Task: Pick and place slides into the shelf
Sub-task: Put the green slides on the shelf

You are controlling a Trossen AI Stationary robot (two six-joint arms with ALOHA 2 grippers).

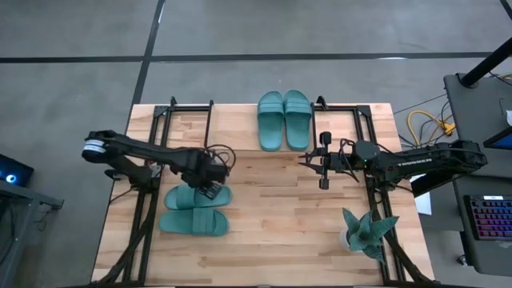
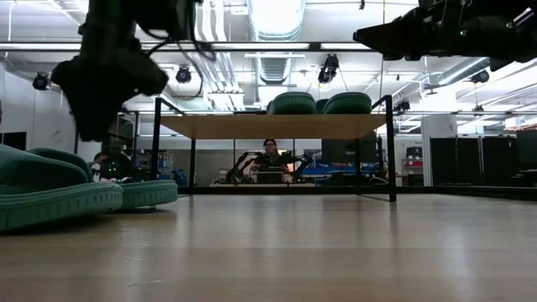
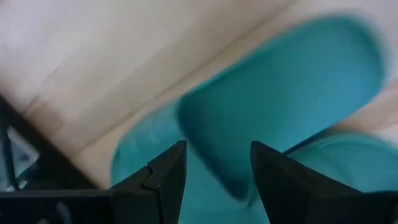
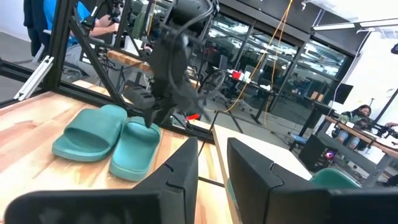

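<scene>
Two teal slides (image 1: 284, 120) lie side by side on top of the shelf (image 2: 252, 126) at the table's far side; in the low view they show as two humps (image 2: 319, 103). The other two slides (image 1: 194, 210) rest sole-down on the table at its left near part. My left gripper (image 1: 213, 186) hovers open over the end of the farther slide of that pair (image 3: 280, 93), fingers pointing down at it; I see no touch. My right gripper (image 1: 324, 160) is open in the air over the table's middle right, and its fingers (image 4: 186, 165) point toward the table's left.
A teal spiky plant (image 1: 366, 232) stands at the table's near right corner. Black frame rails (image 1: 144, 208) run along both sides of the table. Bare wood (image 1: 272, 208) lies between the arms. A person (image 2: 270, 153) sits in the room beyond the shelf.
</scene>
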